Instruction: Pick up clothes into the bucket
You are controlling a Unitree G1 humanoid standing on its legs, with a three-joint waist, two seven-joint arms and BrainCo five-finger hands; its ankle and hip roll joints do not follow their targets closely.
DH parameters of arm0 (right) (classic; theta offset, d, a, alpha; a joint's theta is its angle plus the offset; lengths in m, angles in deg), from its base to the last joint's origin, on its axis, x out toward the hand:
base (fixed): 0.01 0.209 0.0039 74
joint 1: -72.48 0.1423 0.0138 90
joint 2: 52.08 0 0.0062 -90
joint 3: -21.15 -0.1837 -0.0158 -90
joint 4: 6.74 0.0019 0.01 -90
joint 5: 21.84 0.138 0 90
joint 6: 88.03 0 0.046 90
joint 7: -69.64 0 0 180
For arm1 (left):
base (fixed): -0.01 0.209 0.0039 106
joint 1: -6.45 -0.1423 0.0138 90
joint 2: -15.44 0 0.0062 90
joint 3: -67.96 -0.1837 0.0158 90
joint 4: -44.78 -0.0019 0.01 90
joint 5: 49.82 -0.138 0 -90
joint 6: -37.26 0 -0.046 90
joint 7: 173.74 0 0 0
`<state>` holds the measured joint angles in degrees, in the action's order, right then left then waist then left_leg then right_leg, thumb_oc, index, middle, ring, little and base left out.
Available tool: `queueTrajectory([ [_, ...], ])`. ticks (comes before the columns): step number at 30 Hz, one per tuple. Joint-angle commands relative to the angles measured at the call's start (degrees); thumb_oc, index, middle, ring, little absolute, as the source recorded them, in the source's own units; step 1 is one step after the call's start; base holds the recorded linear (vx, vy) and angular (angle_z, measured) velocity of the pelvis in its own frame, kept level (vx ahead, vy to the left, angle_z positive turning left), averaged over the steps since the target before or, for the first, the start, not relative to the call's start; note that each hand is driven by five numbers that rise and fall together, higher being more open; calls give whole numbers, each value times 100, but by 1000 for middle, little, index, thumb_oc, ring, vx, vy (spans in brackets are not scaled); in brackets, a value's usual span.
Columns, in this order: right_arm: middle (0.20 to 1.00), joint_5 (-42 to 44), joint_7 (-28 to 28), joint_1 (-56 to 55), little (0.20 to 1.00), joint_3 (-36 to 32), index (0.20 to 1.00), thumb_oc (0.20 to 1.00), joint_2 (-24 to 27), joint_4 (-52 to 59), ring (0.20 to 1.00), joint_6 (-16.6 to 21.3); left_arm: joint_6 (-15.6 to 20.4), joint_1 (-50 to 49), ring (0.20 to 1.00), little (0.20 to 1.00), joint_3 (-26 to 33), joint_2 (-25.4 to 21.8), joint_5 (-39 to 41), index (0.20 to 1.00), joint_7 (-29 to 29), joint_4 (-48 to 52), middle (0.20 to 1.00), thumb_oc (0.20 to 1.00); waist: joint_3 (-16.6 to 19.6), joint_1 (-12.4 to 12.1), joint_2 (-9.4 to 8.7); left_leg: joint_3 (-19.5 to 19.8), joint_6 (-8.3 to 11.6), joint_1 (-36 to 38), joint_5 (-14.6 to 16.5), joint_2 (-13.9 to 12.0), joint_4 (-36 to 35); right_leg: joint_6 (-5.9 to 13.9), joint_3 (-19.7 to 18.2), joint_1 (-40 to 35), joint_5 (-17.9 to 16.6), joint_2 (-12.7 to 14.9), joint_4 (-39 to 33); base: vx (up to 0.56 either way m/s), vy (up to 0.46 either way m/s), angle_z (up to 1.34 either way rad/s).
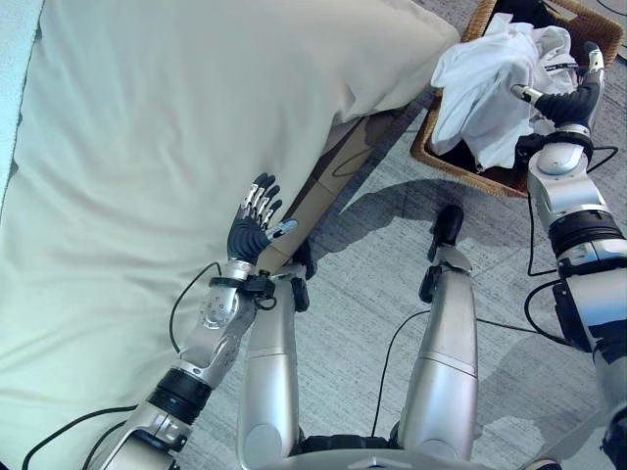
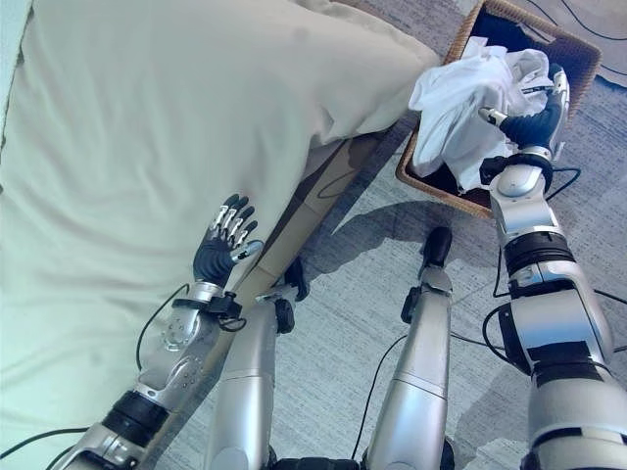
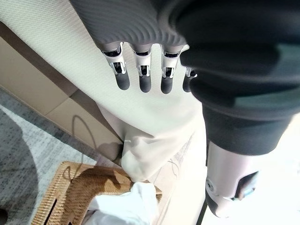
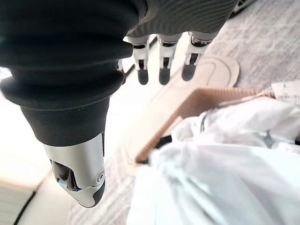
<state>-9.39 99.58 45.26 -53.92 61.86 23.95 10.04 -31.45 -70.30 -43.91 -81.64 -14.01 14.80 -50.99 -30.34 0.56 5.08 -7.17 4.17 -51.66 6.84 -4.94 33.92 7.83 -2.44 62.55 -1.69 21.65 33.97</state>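
A grey woven carpet (image 1: 372, 294) covers the floor, and a large cream cushion (image 1: 167, 147) on a tan wooden frame (image 1: 323, 186) takes up the robot's left side. One wicker basket (image 1: 460, 162) stands on the carpet ahead to the right, its far end cut off at the picture's edge. One white garment (image 1: 485, 83) lies bunched in it, draping over the left rim; something dark shows beneath, too hidden to make out. The right hand (image 1: 573, 98) hangs over the basket beside the cloth, fingers straight and apart, holding nothing as far as the wrist view shows. The left hand (image 1: 257, 220) hovers at the cushion's edge, fingers straight and slightly spread
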Motion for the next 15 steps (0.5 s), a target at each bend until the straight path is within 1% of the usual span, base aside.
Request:
queueTrajectory([
  [1,1000,5,160,319,1000,124,1000,1000,218,10,1000,152,318,-167,1000,1000,208,-69,103,1000,-2,386,1000,1000,55,136,106,176,-144,336,442,163,108,68,181,-480,540,-195,611,-2,-6,-4],
  [2,1000,5,160,319,1000,124,1000,1000,218,10,1000,152,318,-168,1000,1000,208,-69,103,1000,-2,385,1000,1000,55,136,106,176,-144,337,441,162,107,68,182,-482,539,-196,609,-86,-1,-7],
  [3,1000,3,146,316,1000,122,1000,1000,167,34,1000,146,324,-131,1000,1000,229,-59,84,1000,15,325,1000,1000,55,159,79,117,-172,399,192,170,-124,22,227,-548,267,-186,321,-5,0,-7],
  [4,1000,3,146,315,1000,125,1000,1000,165,28,1000,142,320,-133,1000,1000,227,-59,86,1000,15,319,1000,1000,55,146,89,164,-128,490,357,159,-93,76,202,-614,443,-206,410,-93,1,-9],
  [5,1000,2,153,266,1000,95,1000,1000,108,117,1000,144,315,-94,1000,1000,242,-44,70,1000,19,253,1000,1000,55,169,61,107,-153,574,100,169,-337,40,271,-717,184,-190,132,-7,-5,-9],
  [7,1000,41,171,141,1000,20,1000,1000,17,295,1000,179,323,-46,1000,1000,271,-4,75,1000,8,194,1000,1000,55,176,54,117,-122,820,-4,165,-623,65,334,-959,106,-196,-100,-46,-6,-9],
  [8,1000,102,198,-32,1000,-87,1000,1000,-91,583,1000,243,324,-32,1000,1000,305,32,54,1000,4,177,1000,1000,55,185,40,117,-97,989,-73,159,-763,81,388,-1144,68,-193,-230,-4,-8,-7],
  [9,1000,96,203,-59,1000,-101,1000,1000,-95,603,1000,234,324,-41,1000,1000,298,27,54,1000,4,178,1000,1000,55,183,40,122,-96,1015,-83,159,-787,81,400,-1174,62,-193,-252,7,-40,-5],
  [11,1000,56,190,-683,1000,-378,1000,1000,-389,1484,1000,387,332,-37,1000,1000,426,123,42,1000,-10,70,1000,1000,56,210,-31,183,-46,1506,-216,143,-1130,100,531,-1753,-8,-207,-574,34,-66,2],
  [15,1000,-101,109,-1681,1000,-775,1000,1000,-806,2323,1000,505,338,-214,1000,1000,621,161,8,1000,-48,-63,1000,1000,194,171,-84,322,-11,2163,-359,155,-1586,153,778,-2534,-106,-176,-1007,71,-74,8],
])
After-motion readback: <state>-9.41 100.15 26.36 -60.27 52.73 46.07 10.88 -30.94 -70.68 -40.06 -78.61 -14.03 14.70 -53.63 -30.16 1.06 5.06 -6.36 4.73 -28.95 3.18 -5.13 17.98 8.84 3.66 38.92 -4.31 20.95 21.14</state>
